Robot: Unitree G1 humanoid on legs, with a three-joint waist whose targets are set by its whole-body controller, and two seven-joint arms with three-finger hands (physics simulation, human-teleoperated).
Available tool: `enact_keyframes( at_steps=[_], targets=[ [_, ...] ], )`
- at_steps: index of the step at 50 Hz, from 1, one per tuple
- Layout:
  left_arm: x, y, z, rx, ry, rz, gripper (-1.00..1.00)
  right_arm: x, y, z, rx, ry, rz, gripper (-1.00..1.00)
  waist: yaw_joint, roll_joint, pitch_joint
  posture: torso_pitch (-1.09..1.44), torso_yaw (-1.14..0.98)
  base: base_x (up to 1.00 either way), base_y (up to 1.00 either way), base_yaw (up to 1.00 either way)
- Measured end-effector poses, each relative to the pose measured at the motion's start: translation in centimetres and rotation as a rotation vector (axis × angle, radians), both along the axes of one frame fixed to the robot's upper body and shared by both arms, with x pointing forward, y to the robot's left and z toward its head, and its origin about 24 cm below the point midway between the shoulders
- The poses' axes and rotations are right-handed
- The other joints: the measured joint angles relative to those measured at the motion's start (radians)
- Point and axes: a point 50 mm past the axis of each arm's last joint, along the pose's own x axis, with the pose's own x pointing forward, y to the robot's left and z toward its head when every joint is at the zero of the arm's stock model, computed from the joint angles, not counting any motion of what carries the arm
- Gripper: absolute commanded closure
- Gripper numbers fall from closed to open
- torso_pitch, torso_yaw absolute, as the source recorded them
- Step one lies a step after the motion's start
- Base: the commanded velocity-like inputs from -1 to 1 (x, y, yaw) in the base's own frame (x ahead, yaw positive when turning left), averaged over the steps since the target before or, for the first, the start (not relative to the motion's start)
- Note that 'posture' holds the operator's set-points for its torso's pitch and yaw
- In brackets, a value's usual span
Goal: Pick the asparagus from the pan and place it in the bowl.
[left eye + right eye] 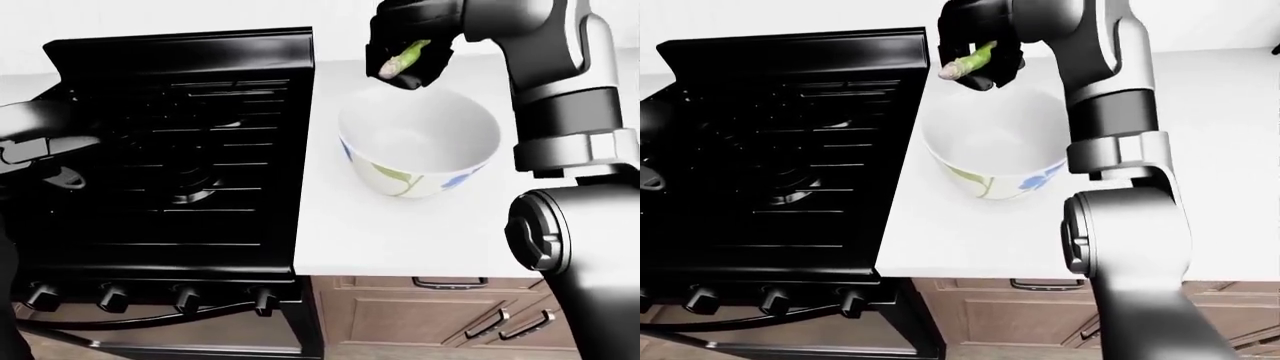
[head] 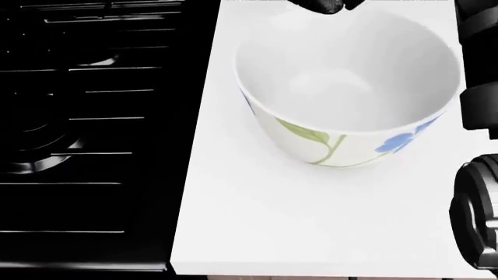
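My right hand [image 1: 408, 46] is shut on a green asparagus spear [image 1: 403, 58] and holds it in the air above the far left rim of the bowl. The bowl [image 1: 420, 142] is white with blue and green flower marks and stands on the white counter [image 1: 400, 240] right of the stove. It looks empty inside. The right-eye view shows the same spear [image 1: 969, 61] above the bowl [image 1: 992, 148]. My left hand is a dark shape with grey parts [image 1: 45, 146] at the left edge of the stove.
The black stove [image 1: 190, 157] with grates fills the left side, with knobs [image 1: 185, 298] along its lower edge. Brown cabinet drawers [image 1: 440, 315] sit below the counter. My right arm [image 1: 570, 112] stands right of the bowl.
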Motion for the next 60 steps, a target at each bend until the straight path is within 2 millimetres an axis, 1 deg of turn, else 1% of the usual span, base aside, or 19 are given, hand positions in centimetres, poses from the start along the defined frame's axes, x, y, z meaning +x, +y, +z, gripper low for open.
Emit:
enact_keyframes(
  at_steps=[14, 38, 39, 41, 43, 45, 47, 49, 51, 52, 60],
  targets=[
    [-0.1, 0.0, -0.1, 0.000, -0.001, 0.001, -1.00, -1.1, 0.1, -1.9, -0.018, 0.070, 0.008, 1.00, 0.000, 0.000, -0.003, 0.00, 0.00, 0.00, 0.00, 0.00],
    [0.0, -0.1, 0.0, 0.000, -0.001, -0.003, -1.00, -1.3, -0.5, -3.9, -0.035, 0.107, -0.010, 1.00, -0.002, 0.003, -0.009, 0.00, 0.00, 0.00, 0.00, 0.00],
    [0.0, -0.1, 0.0, 0.000, -0.001, -0.003, -1.00, -1.3, -0.5, -4.0, -0.036, 0.108, -0.010, 0.98, -0.002, 0.003, -0.009, 0.00, 0.00, 0.00, 0.00, 0.00],
    [-0.1, -0.1, -0.1, 0.000, -0.001, -0.002, -1.00, -1.3, -0.5, -4.2, -0.039, 0.112, -0.010, 0.77, -0.003, 0.003, -0.009, 0.00, 0.00, 0.00, 0.00, 0.00],
    [-0.1, 0.0, -0.1, 0.000, -0.001, -0.001, -1.00, -1.3, -0.5, -4.3, -0.041, 0.117, -0.012, 0.65, -0.003, 0.003, -0.009, 0.00, 0.00, 0.00, 0.00, 0.00],
    [-0.1, 0.0, -0.1, -0.001, 0.000, 0.000, -1.00, -1.3, -0.6, -4.3, -0.040, 0.118, -0.012, 0.62, -0.003, 0.003, -0.009, 0.00, 0.00, 0.00, 0.00, 0.00],
    [-0.1, -0.1, -0.1, 0.000, 0.001, -0.001, -1.00, -1.3, -0.5, -4.3, -0.039, 0.116, -0.012, 0.42, -0.003, 0.003, -0.010, 0.00, 0.00, 0.00, 0.00, 0.00],
    [-0.1, -0.1, -0.1, 0.000, 0.001, -0.001, -1.00, -1.3, -0.5, -4.3, -0.039, 0.115, -0.011, 0.29, -0.003, 0.003, -0.010, 0.00, 0.00, 0.00, 0.00, 0.00],
    [-0.1, -0.1, -0.1, 0.000, 0.000, -0.001, -1.00, -1.3, -0.5, -4.4, -0.039, 0.115, -0.010, 0.25, -0.003, 0.002, -0.011, 0.00, 0.00, 0.00, 0.00, 0.00],
    [-0.1, -0.1, -0.1, 0.000, 0.000, -0.001, -1.00, -1.3, -0.5, -4.4, -0.039, 0.115, -0.010, 0.18, -0.003, 0.002, -0.011, 0.00, 0.00, 0.00, 0.00, 0.00],
    [-0.1, 0.0, -0.1, 0.000, -0.001, 0.001, -1.00, -1.4, -0.7, -4.5, -0.049, 0.119, -0.012, 0.15, -0.003, 0.001, -0.010, 0.00, 0.00, 0.00, 0.00, 0.00]
  ],
)
